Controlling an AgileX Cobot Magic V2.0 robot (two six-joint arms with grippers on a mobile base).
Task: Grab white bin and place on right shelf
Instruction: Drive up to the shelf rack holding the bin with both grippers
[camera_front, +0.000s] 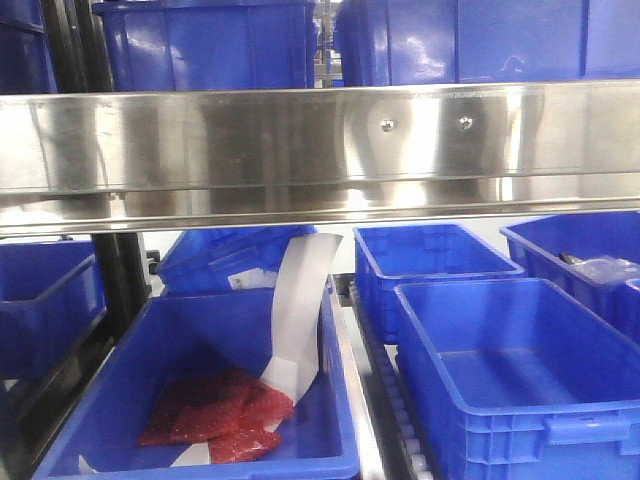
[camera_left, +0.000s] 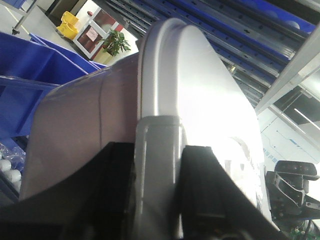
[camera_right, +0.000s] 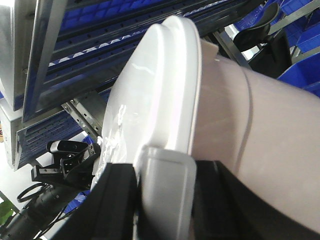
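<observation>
Between my left pincer (camera_left: 159, 196) and right pincer (camera_right: 167, 200) I hold white bin (camera_left: 200, 100), each pinching one end: grab done, placing on right shelf (camera_front: 300, 140) outstanding.

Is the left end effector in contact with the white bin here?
Touching. In the left wrist view the left end effector has its dark fingers pressed against both sides of the grey clip on the white bin.

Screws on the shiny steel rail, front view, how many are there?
2, both on the shiny stainless-steel front rail: one small round screw right of centre, the other screw further right. None seems hidden.
</observation>
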